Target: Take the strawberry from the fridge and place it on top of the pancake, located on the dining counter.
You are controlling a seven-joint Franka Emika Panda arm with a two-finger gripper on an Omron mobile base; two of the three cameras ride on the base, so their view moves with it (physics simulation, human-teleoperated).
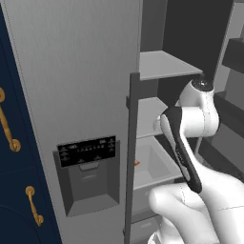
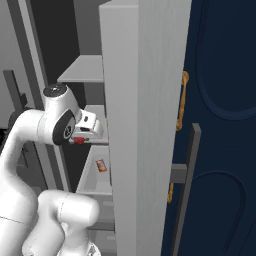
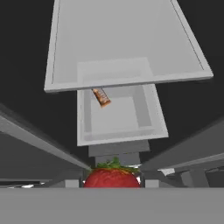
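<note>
Red tiny strawberry (image 3: 112,178) clamped in gripper (image 2: 78,140) inside tall grey fridge (image 1: 86,95); withdraw straight, clearing white shelf (image 3: 127,39) edge.

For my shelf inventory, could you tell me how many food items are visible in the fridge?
2: the strawberry between the gripper's fingers, and an orange item in the drawer below. Others may be hidden.

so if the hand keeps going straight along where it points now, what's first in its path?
Probably the lower bin holding the small orange item, just past the shelf edge. The hand, shut on the strawberry, looks down into the fridge; depth is unclear.
</note>
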